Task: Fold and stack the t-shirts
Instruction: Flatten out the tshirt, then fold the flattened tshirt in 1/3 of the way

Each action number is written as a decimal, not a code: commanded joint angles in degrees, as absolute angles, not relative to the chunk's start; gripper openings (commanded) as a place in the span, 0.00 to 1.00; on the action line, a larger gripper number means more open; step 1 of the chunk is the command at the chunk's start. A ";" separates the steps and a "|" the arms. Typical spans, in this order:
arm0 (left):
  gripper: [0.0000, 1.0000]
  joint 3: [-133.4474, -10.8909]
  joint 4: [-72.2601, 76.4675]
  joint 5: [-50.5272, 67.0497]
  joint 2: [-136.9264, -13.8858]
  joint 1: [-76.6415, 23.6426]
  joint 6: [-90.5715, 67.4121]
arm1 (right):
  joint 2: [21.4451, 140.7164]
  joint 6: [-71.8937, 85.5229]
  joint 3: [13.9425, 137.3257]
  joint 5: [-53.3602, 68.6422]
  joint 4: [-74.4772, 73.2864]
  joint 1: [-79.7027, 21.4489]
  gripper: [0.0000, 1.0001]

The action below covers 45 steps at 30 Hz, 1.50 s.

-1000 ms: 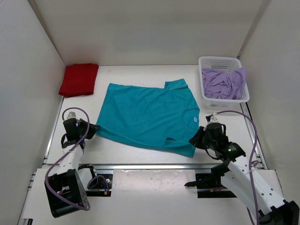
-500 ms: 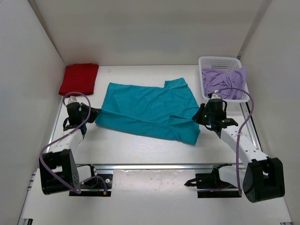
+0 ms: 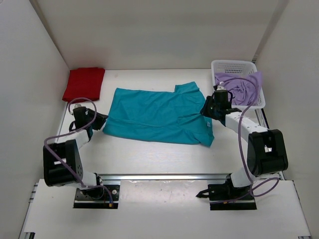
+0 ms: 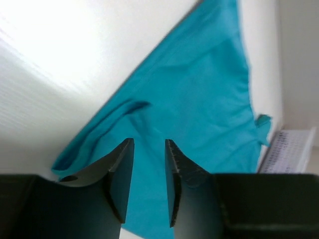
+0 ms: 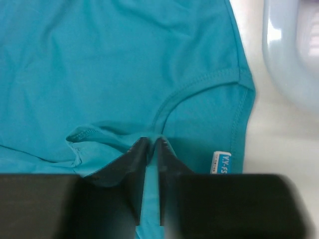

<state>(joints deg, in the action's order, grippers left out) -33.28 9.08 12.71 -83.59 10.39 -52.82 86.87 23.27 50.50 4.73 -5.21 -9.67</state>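
The teal-blue short-sleeved cloth t-shirt lies flat mid-tabletop, its near half doubled over the far half. The sleeve and collar end point right.

The left tool sits at the shirt's left edge, released: its fingers stand apart with cloth showing through the gap. The right tool is at the collar end. Its fingers are almost together on a pucker of fabric, but whether they pinch it cannot be told.

The folded red cloth t-shirt rests in the far left corner, apart from the teal one. The pale lavender cloth t-shirt is heaped in the white plastic mesh basket, just behind the right tool.

Bare tabletop runs along the near side and behind the teal shirt; white walls close in both sides.

The right wrist view shows the small white label and collar stitching. The left wrist view shows the rolled fold at the left edge.
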 commanded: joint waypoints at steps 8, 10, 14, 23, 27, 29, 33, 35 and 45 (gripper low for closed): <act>0.37 -29.97 11.42 7.30 -71.62 -5.07 -50.63 | 77.03 24.52 46.10 1.76 -4.32 -12.56 0.37; 0.33 -29.88 12.04 8.00 -74.25 -9.13 -50.97 | 73.05 25.83 40.89 3.16 -4.91 -13.88 0.23; 0.29 -28.83 15.19 11.16 -78.22 -14.49 -53.17 | 64.98 28.90 30.97 0.02 -8.52 -17.57 0.16; 0.29 -25.49 16.00 9.32 -78.13 -18.81 -51.24 | 52.03 30.15 22.77 -2.20 -8.88 -14.43 0.38; 0.28 -23.56 17.05 9.76 -78.66 -17.06 -50.98 | 55.97 28.83 23.28 2.51 -7.21 -10.55 0.41; 0.27 -23.38 17.31 10.19 -78.93 -16.62 -51.24 | 59.13 28.05 23.99 3.77 -6.07 -9.58 0.40; 0.28 -22.85 17.66 10.20 -79.37 -16.43 -50.45 | 62.75 28.12 25.40 4.92 -3.43 -9.84 0.28; 0.26 -22.76 17.14 9.67 -79.71 -16.26 -50.36 | 62.93 28.12 25.84 4.57 -2.73 -9.84 0.16; 0.21 -19.95 15.73 9.84 -78.31 -9.94 -51.06 | 71.19 23.39 32.78 4.83 -4.48 -6.34 0.03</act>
